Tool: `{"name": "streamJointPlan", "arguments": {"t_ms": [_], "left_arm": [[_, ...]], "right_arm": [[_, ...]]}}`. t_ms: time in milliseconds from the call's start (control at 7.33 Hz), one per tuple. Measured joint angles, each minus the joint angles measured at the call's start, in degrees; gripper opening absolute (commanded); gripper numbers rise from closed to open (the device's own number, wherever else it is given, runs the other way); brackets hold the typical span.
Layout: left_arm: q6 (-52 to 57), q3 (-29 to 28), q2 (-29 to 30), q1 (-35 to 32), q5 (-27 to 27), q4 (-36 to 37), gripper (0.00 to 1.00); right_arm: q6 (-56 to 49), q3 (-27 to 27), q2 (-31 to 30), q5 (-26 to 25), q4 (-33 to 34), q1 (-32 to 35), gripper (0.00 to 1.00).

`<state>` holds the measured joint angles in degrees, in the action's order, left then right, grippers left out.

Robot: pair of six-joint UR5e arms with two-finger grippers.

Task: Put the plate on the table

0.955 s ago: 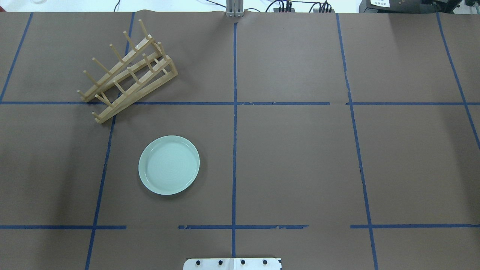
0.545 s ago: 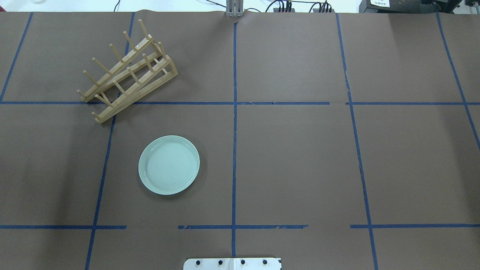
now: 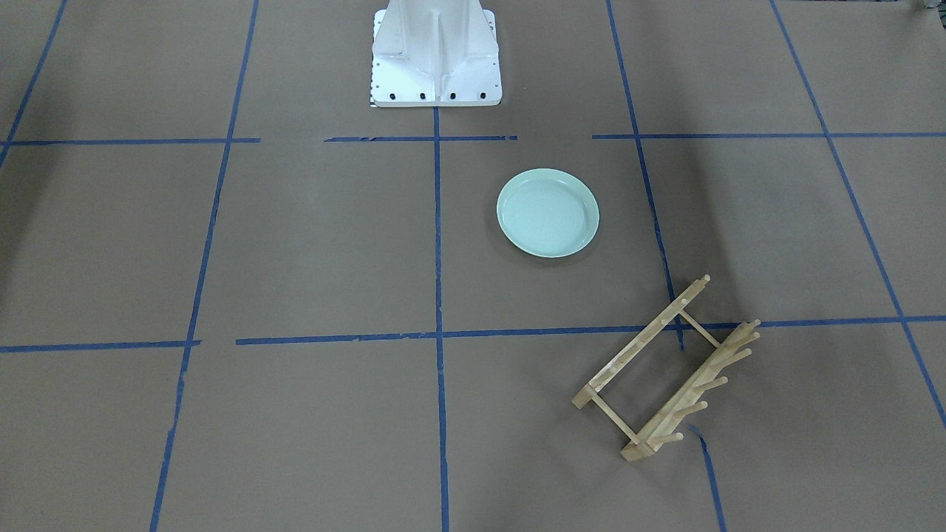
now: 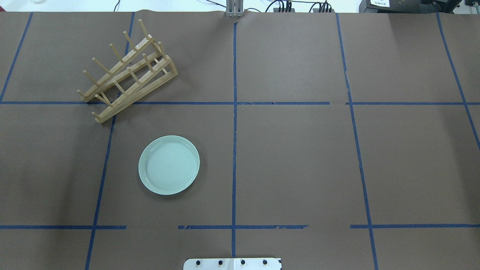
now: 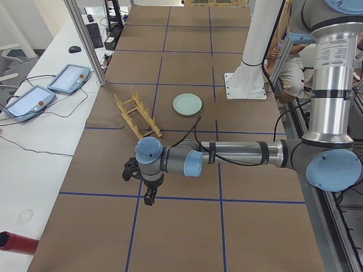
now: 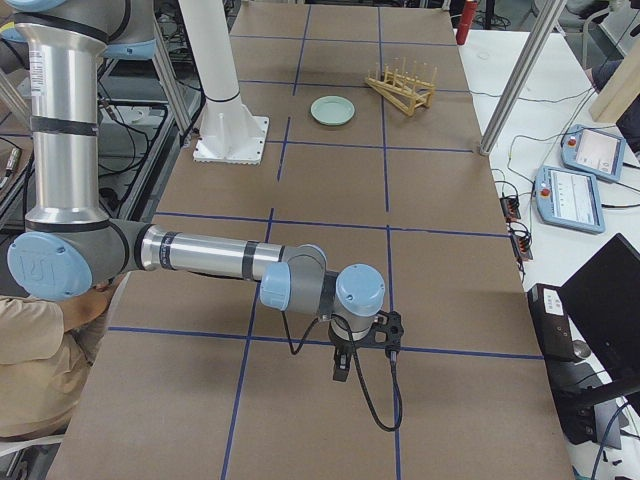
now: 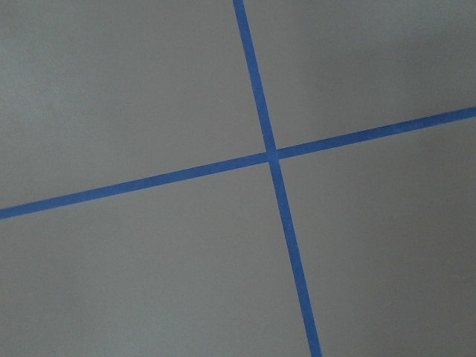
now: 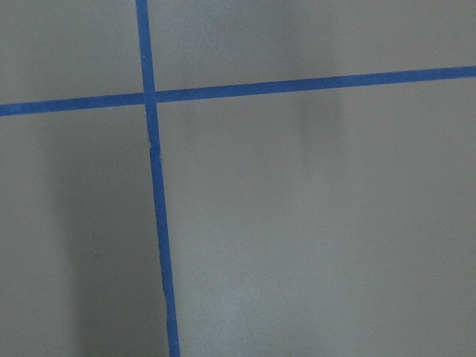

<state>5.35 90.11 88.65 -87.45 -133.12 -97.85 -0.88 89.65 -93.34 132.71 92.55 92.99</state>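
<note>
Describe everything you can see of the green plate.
The plate is round, pale mint green and glossy, seemingly ceramic, with a raised rim and faint concentric rings inside. It lies flat, right side up and empty on the table, within one blue-taped square, apart from the wooden dish rack. Only the table touches it.

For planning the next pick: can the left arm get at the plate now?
Probably yes: the plate lies flat and bare, apart from the rack, and nothing seems to stand between it and the left arm.
</note>
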Motion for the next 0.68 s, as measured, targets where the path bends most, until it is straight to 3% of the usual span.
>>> {"name": "streamJointPlan", "arguments": {"t_ms": [682], "left_arm": [[0.21, -0.11, -0.51, -0.02, -0.01, 0.52, 1.0]], "right_arm": [[0.0, 0.0, 0.0, 0.0, 0.0, 0.0, 1.0]]}}
